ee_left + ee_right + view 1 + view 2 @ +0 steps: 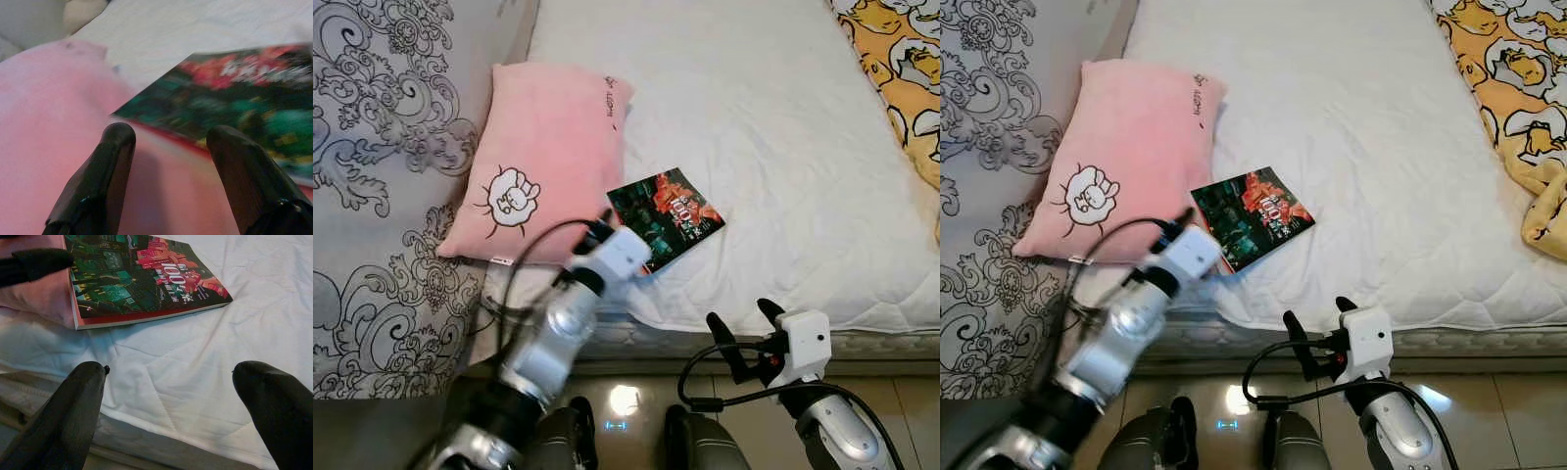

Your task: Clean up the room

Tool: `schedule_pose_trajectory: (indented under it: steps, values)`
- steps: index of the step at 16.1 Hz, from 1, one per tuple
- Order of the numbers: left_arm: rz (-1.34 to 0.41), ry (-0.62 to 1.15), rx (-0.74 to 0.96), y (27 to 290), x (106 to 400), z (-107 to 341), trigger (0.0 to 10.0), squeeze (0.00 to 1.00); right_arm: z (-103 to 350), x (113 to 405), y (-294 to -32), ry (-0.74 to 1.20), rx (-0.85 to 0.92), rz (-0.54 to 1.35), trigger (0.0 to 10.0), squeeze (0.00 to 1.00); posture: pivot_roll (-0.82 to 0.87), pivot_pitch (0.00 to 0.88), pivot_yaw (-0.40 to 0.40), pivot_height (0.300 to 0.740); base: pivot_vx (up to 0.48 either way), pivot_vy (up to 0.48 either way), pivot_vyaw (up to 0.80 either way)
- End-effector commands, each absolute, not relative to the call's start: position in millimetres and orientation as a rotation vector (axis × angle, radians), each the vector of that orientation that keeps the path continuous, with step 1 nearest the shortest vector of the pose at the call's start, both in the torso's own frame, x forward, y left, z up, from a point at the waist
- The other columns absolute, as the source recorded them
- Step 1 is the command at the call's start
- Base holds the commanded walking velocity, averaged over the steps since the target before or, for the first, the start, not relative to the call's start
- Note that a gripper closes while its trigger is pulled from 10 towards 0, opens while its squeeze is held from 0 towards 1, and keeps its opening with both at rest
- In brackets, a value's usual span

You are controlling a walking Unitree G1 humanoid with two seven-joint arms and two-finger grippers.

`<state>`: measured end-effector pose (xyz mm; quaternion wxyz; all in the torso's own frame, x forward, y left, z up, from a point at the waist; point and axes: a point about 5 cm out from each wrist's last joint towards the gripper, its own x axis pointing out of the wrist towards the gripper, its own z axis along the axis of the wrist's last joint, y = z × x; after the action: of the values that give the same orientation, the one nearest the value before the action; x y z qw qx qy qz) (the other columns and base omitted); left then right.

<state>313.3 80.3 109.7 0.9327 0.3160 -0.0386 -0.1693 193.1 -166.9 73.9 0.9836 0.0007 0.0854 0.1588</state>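
You're looking down on a bed with a white quilted mattress cover (773, 147). At 9 o'clock lies a grey duvet with scroll pattern (382, 196); at 2 o'clock, a yellow cartoon-print blanket (906, 69). At 6 o'clock, a glossy tiled floor (636, 397) reflects a light spot.

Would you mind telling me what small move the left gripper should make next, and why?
Probably ease the left gripper forward to the book: its fingers are open just short of the near edge, which lies partly on the pink pillow, so a grip looks within reach.
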Motion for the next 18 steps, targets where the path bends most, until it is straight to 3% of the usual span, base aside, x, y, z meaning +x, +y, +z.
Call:
schedule_pose_trajectory:
  steps: [1, 11, 18]
  values:
    - [-0.356, -0.056, 0.658, 79.6, 315.5, 107.5, 10.0, 0.0, 69.8, 190.3, -169.9, 0.202, -0.001, 0.312, 10.0, 0.0, -0.17, 0.252, 0.003, 0.74, 0.0, 0.0, 0.0]
    - [-0.478, -0.063, 0.672, 56.9, 327.5, 109.2, 10.0, 0.0, 69.4, 188.5, -168.7, 0.212, 0.0, 0.312, 10.0, 0.0, -0.18, 0.268, 0.002, 0.74, 0.0, 0.0, 0.0]
    - [-0.474, -0.036, 0.747, 102.5, 325.1, 106.0, 10.0, 0.0, 68.8, 188.8, -168.9, 0.214, 0.03, 0.302, 10.0, 0.0, -0.16, 0.272, 0.005, 0.74, 0.0, 0.0, 0.0]
